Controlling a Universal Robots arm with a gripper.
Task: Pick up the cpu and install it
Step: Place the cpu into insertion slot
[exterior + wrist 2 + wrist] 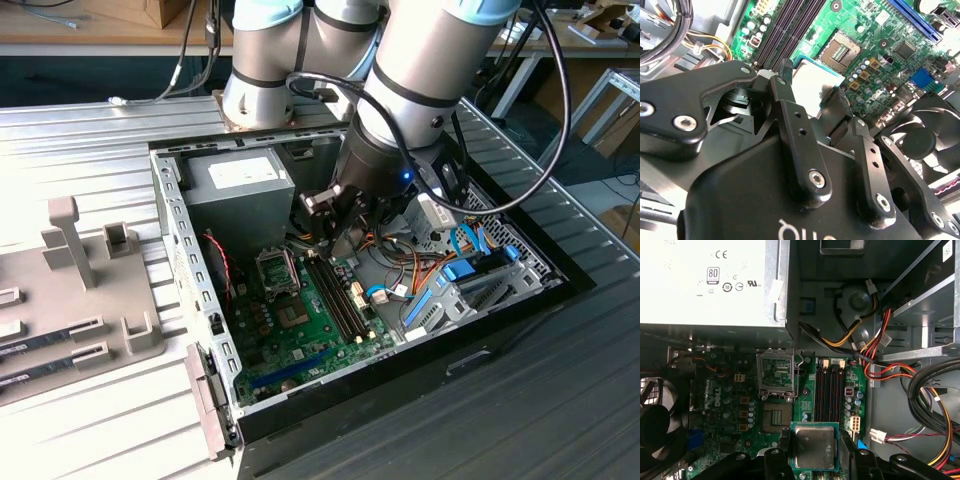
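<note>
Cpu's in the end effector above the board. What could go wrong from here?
1. The end effector pinches the cpu by two edges only; a slip could drop it onto the motherboard.
2. The open socket sits off to one side of the cpu; setting the chip down skewed could damage the contacts.
3. Loose orange and red cables run close to the arm's working space and may snag.

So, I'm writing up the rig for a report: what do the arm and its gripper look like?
The arm has round silver-grey segments with black bands and pale blue caps; a black cable loops beside it and a blue light glows at its wrist. The gripper is matt black, with bolted link bars, slim jaws and white lettering.
</note>
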